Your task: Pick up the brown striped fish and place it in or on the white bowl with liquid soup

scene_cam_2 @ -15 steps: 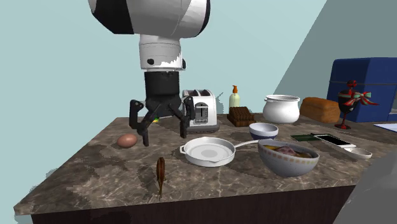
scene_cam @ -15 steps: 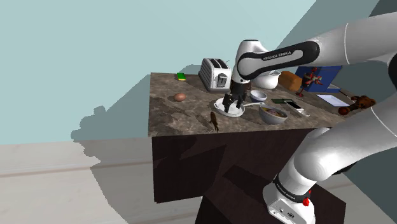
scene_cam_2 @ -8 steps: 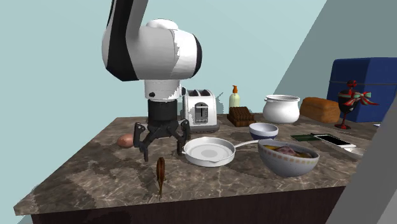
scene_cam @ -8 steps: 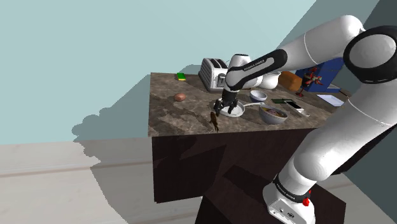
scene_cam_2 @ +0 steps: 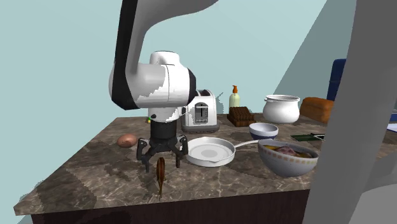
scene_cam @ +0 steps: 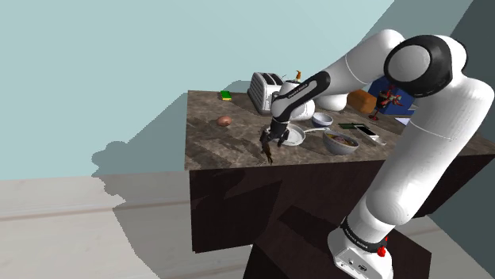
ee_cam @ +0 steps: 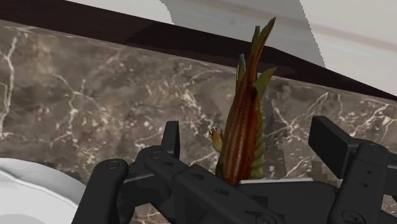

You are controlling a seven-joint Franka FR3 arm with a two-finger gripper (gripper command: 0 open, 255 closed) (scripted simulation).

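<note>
In the second exterior view, a brown egg (scene_cam_2: pixel 127 140) is seen at the left of the dark marbled counter (scene_cam_2: pixel 89 175), towards its back. Just right of the egg, the black gripper (scene_cam_2: pixel 161 163) is held low over the counter, pointed down from the white arm (scene_cam_2: pixel 156 83), with its fingers (scene_cam_2: pixel 143 154) spread wide and nothing held. The brown striped fish (scene_cam_2: pixel 160 177) is found left of centre in the lower half of the frame, laid on the counter near the front edge. One end is placed between the spread fingers and the other is pointed at the edge. In the wrist view the fish is seen in the gap, touched by neither finger. Right of the gripper a white frying pan (scene_cam_2: pixel 208 151) is set, with a toaster (scene_cam_2: pixel 202 113) behind it. Further right, a small bowl (scene_cam_2: pixel 263 132) is placed. In front of it, at the lower right, the white bowl (scene_cam_2: pixel 287 167) of soup is stood, well apart from the fish.
</note>
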